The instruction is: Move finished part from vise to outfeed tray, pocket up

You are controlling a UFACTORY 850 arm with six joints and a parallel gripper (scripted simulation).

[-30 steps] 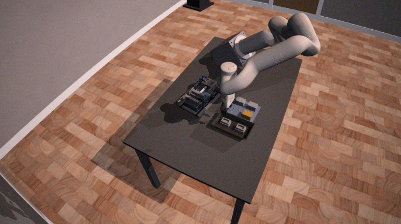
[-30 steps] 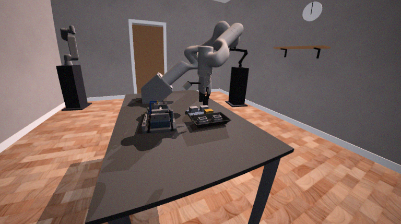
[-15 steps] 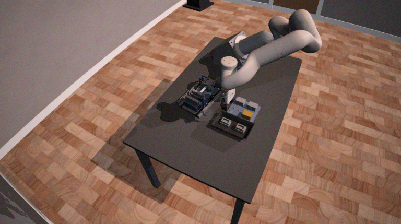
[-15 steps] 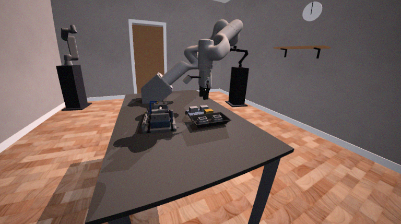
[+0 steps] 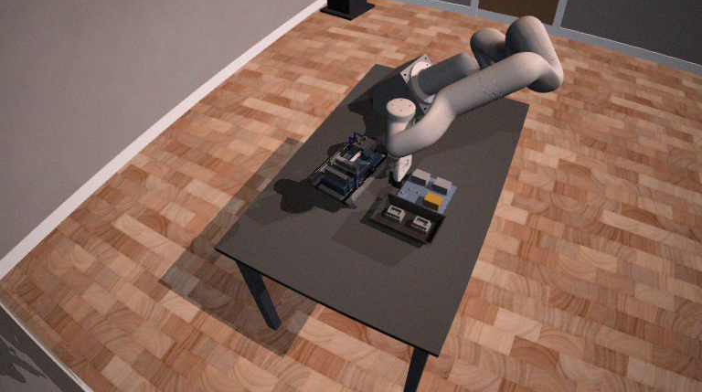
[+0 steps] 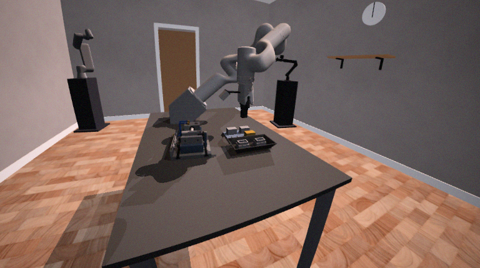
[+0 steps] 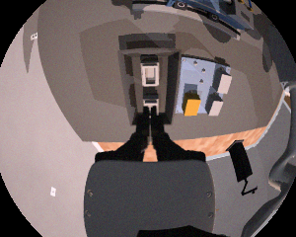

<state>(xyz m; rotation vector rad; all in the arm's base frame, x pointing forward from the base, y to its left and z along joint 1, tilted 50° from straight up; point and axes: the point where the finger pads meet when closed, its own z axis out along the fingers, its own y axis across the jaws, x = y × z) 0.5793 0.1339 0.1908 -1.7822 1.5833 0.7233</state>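
The dark outfeed tray (image 5: 404, 218) sits on the table to the right of the blue vise (image 5: 347, 167). Two grey pocketed parts (image 5: 394, 213) (image 5: 421, 222) lie flat on the tray floor, pockets up. They also show in the exterior view (image 6: 242, 141) (image 6: 259, 140) and in the wrist view (image 7: 150, 75). My gripper (image 6: 244, 113) hangs well above the tray's far end, fingers shut together with nothing between them. In the wrist view the fingertips meet over the tray (image 7: 148, 79). I cannot make out what lies between the vise jaws.
A blue fixture plate (image 5: 428, 190) with two grey blocks and a yellow block (image 5: 432, 200) lies just behind the tray. The arm's base stands at the table's far end. Black pedestals stand on the floor around the room.
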